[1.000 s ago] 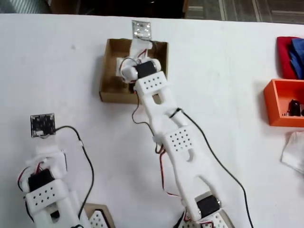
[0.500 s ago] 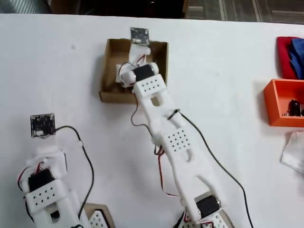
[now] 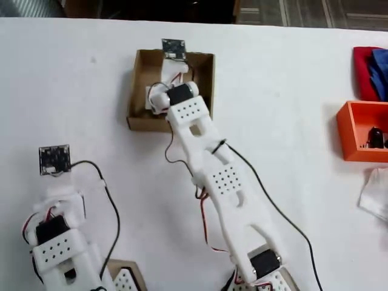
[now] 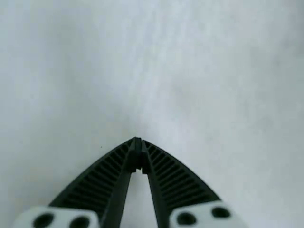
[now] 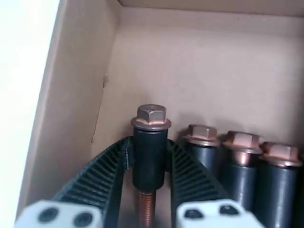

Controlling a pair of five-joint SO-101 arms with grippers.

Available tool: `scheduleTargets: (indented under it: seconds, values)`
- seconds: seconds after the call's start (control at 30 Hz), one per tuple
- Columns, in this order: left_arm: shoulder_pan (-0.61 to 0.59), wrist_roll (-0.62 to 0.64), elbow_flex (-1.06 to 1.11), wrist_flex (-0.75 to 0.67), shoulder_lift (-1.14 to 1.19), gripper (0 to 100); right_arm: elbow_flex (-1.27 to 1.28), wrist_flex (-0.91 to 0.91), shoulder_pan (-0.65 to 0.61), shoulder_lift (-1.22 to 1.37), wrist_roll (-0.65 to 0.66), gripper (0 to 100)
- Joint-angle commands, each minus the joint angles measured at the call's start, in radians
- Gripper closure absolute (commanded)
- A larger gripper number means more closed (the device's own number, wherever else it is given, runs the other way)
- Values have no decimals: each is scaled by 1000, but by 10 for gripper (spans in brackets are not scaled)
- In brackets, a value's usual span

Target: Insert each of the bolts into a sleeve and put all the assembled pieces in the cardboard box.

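The cardboard box point(image 3: 138, 91) sits open-topped on the table point(image 3: 291, 91), brown and shallow. Inside, three assembled pieces point(image 5: 243, 161) lie close side by side: copper hex-headed bolts point(image 5: 202, 134) in black sleeves point(image 5: 208, 164). A fourth piece point(image 5: 149, 159), its threaded end poking from its sleeve, sits clamped in the right tool point(image 5: 149, 145) just beside them, near the box's side wall.
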Motion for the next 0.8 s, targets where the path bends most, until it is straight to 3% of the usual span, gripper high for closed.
scheduleTargets:
  seconds: [0.0, 0.23, 0.77]
  values:
    - [-3, -3, -2, -20, -11, 969, -6, 2, 1, -21, -6, 975]
    - [-3, -3, -2, -20, -11, 969, 34, 10, 1, -19, -103, 975]
    - [-3, -3, -2, -20, -12, 969, 69, 13, 1, -27, -104, 965]
